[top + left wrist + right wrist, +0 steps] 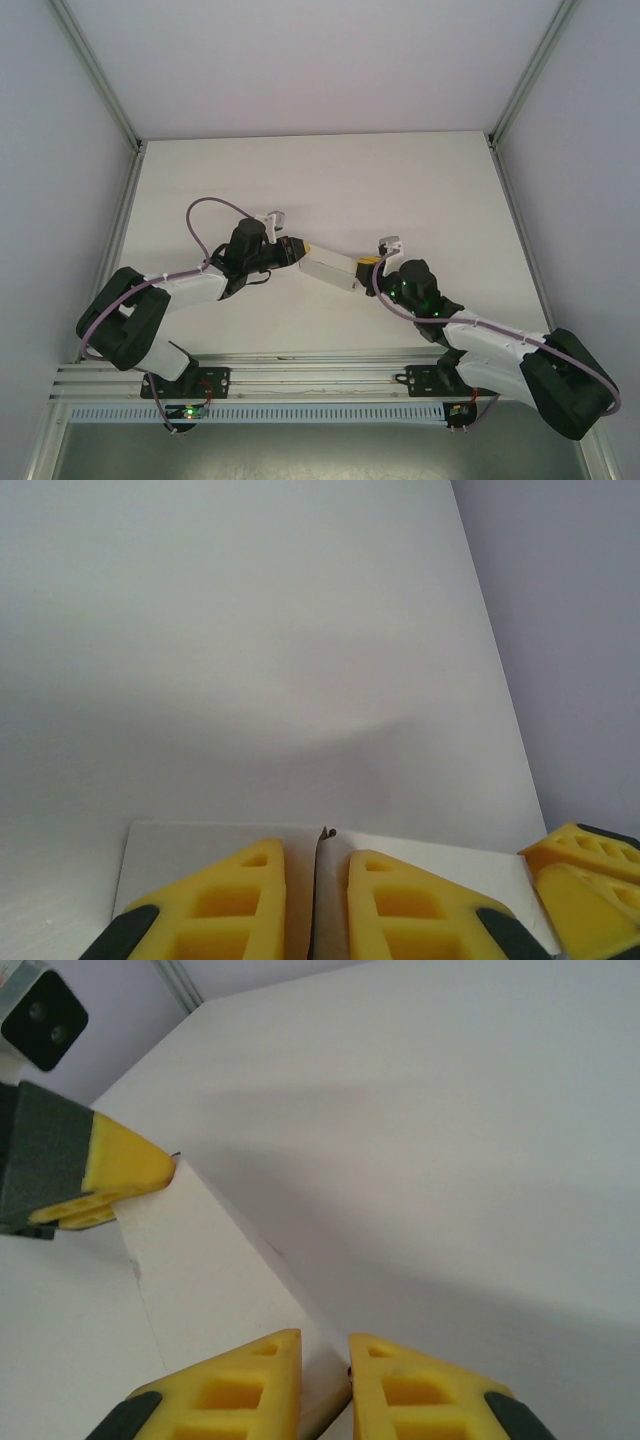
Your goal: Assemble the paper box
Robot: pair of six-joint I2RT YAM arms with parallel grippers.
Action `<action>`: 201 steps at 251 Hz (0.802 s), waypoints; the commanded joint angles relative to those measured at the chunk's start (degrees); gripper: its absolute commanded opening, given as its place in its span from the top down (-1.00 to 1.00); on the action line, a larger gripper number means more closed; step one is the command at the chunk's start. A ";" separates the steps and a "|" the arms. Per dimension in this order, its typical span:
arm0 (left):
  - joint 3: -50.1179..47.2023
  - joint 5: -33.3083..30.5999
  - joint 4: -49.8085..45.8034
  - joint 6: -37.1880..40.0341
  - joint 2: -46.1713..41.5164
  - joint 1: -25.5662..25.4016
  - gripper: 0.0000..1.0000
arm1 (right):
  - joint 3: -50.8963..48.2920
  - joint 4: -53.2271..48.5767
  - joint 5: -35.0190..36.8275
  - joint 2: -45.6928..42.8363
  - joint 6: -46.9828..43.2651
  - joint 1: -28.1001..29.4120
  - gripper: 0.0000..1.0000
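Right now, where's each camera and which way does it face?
Top external: above, behind the bases, looking down at the table; both arms, left gripper and right gripper holding the paper box.
Left wrist: on left arm, facing across paper box; left gripper below.
Right wrist: on right arm, facing along paper box; right gripper below.
Shared: each wrist view shows the other gripper.

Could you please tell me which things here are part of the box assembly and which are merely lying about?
Belongs to the job: paper box; left tool, closed on one end; right tool, closed on the other.
Just there: table; aluminium rail at the near edge; purple cable.
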 commanded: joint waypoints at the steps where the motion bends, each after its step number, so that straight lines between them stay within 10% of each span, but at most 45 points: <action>1: -2.91 -1.05 -14.43 -0.96 4.77 -0.37 1.00 | -5.20 -6.35 -1.01 1.65 -10.53 5.08 0.73; 139: -1.36 -2.02 -17.65 -0.72 5.14 -0.35 1.00 | -9.64 22.10 16.02 23.47 -20.98 17.11 1.00; 201: -3.29 2.36 -10.50 1.24 6.21 -0.44 1.00 | -5.05 6.98 15.23 15.38 -19.85 15.88 1.00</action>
